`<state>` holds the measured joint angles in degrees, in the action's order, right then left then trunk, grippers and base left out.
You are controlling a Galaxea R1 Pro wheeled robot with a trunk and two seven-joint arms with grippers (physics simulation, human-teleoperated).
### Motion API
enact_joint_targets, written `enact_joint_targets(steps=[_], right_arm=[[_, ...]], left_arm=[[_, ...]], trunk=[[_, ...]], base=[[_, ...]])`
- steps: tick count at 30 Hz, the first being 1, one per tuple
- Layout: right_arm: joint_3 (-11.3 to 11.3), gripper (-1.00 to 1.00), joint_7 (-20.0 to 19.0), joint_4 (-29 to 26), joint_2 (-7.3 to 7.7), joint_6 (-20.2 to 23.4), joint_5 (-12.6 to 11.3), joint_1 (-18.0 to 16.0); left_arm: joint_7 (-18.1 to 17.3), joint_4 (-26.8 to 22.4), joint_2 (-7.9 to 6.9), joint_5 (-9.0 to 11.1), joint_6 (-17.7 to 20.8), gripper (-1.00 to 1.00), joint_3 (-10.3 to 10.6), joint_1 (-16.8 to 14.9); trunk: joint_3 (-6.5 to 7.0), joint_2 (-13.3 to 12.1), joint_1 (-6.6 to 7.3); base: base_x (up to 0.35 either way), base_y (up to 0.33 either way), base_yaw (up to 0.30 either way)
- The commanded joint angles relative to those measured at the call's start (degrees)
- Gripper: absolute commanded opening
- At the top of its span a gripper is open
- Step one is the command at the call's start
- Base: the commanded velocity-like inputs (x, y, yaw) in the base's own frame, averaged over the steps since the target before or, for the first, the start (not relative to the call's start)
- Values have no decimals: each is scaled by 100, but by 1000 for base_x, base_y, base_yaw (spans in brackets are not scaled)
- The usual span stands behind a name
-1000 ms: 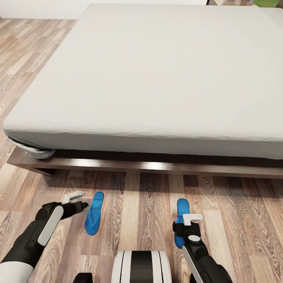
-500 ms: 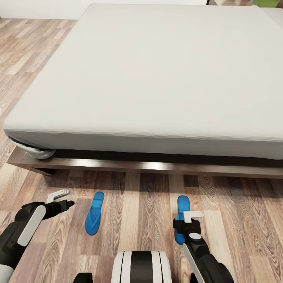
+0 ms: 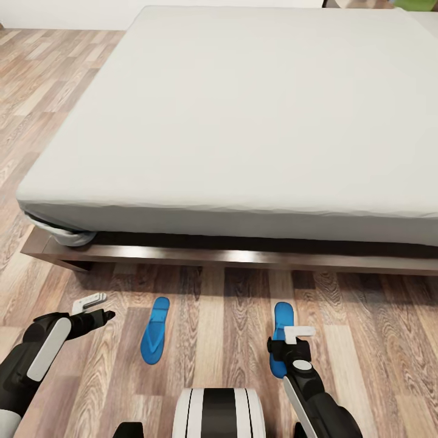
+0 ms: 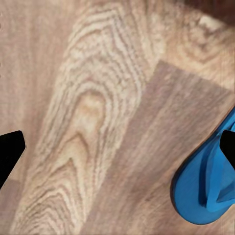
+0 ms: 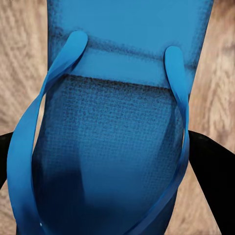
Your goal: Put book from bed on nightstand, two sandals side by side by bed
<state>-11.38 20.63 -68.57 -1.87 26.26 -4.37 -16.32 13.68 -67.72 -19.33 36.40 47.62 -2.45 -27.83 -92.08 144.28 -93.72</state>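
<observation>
The bed [image 3: 243,121] fills the upper frame. Below it, on the floor [image 3: 213,316], the left sandal [image 3: 156,330] lies lower centre-left and the right sandal [image 3: 282,322] lower centre-right, well apart. The left gripper [image 3: 97,309] sits left of the left sandal; the right gripper [image 3: 291,342] overlaps the right sandal.

No readable text, label, brand, number or sign anywhere in the three views.
</observation>
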Motion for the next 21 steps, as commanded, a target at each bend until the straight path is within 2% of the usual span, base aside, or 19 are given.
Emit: enact_joint_targets(steps=[1,7,12,21], right_arm=[[-13,-100,48,-7,2,20,-46,-3],[-13,-100,47,-7,2,19,-46,-4],[-13,-100,32,-7,2,18,-46,-3],[-13,-100,29,-7,2,16,-46,-3]], left_arm=[[49,-5,-1,60,19,100,-1,-2],[48,-6,-1,60,19,100,-1,0],[50,-4,6,60,19,100,-1,1],[54,-6,-1,60,19,100,-1,2]], trunk=[[-3,1,1],[-3,1,1],[-3,1,1],[-3,1,1]], base=[[0,95,0],[0,216,0],[0,72,0],[0,267,0]])
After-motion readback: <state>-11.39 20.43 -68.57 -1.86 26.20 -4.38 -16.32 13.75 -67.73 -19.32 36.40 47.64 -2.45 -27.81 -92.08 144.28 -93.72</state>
